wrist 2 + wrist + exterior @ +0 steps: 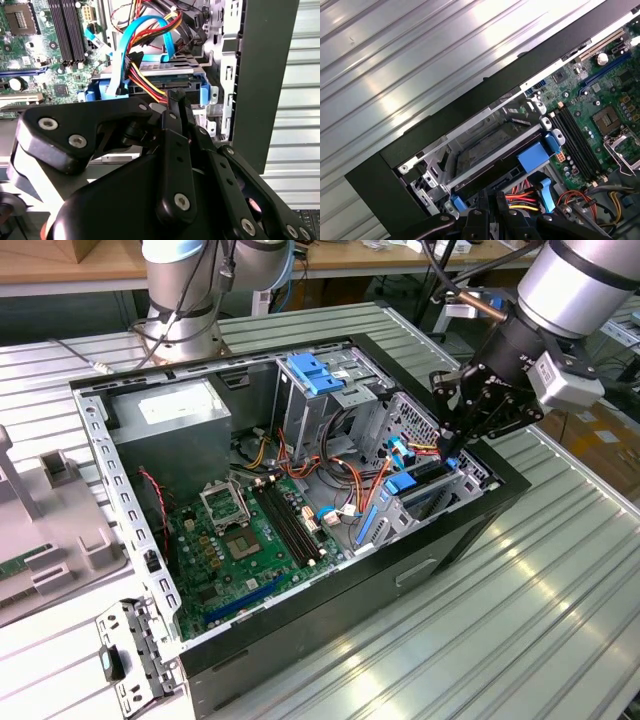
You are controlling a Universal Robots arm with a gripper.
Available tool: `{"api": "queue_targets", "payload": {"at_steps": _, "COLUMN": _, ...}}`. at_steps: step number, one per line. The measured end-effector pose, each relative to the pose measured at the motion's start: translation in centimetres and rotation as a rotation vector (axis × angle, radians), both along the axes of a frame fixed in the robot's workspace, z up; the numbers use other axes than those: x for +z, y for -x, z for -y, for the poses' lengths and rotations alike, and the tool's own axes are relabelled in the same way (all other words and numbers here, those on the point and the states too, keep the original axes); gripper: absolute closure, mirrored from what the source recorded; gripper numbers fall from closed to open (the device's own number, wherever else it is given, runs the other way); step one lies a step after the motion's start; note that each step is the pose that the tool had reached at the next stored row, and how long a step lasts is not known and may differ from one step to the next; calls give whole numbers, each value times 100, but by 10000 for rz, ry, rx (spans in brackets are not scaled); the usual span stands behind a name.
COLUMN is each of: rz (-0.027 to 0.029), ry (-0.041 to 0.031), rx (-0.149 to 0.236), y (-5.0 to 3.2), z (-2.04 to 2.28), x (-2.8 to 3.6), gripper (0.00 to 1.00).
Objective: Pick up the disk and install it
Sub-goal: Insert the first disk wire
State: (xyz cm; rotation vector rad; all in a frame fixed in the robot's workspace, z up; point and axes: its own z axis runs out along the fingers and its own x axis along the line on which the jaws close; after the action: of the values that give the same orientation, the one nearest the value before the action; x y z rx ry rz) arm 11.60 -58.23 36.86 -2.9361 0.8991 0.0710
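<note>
You see the disk [165,75] only as a strip in the second wrist view's upper middle; cables [145,82] and the gripper [175,97] cover the rest. Its label is hidden. The gripper's body runs off that frame's bottom edge. In the exterior view, the arm [580,280] leaves the upper right corner.

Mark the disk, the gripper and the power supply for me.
the disk [165,72], second wrist view, on its grey edge between the blue rails.
the gripper [452,445], exterior view, at its fingertips over the drive bay.
the power supply [170,425], exterior view, on its grey top.
</note>
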Motion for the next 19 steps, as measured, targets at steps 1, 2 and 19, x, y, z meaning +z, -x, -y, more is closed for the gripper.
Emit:
{"api": "queue_targets", "payload": {"at_steps": 1, "rz": 0, "ry": 0, "rx": 0, "y": 13, "z": 0, "x": -6, "gripper": 83}}
{"api": "queue_targets", "payload": {"at_steps": 2, "rz": -1, "ry": 1, "rx": 1, "y": 40, "z": 0, "x": -15, "gripper": 83}}
{"api": "queue_targets", "payload": {"at_steps": 19, "rz": -1, "ry": 0, "rx": -298, "y": 78, "z": 0, "x": -39, "gripper": 83}}
